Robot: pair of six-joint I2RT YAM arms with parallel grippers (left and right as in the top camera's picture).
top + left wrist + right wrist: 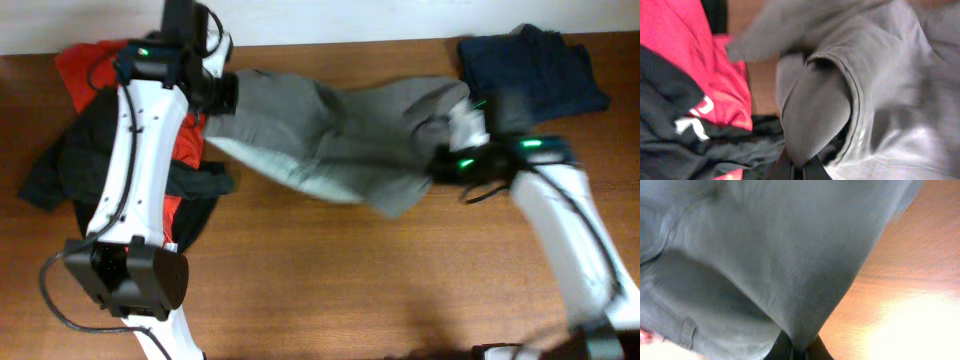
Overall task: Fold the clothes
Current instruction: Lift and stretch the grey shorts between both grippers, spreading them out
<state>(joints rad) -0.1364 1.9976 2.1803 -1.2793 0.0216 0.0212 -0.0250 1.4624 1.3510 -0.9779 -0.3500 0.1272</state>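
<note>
Clamping grey shorts: L jaws + R jaws, opp ends

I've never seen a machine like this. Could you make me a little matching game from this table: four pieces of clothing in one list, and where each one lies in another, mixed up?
Clothing:
1. grey shorts
2. red shirt
3. black shirt
4. navy garment

Places:
A. far right corner of the table
B. far left corner, partly under a darker piece
C. gripped by the left end effector and right end effector, stretched across the middle
D. left side, draped over a brighter piece

Pairs: 1-C, 2-B, 3-D, 4-A
</note>
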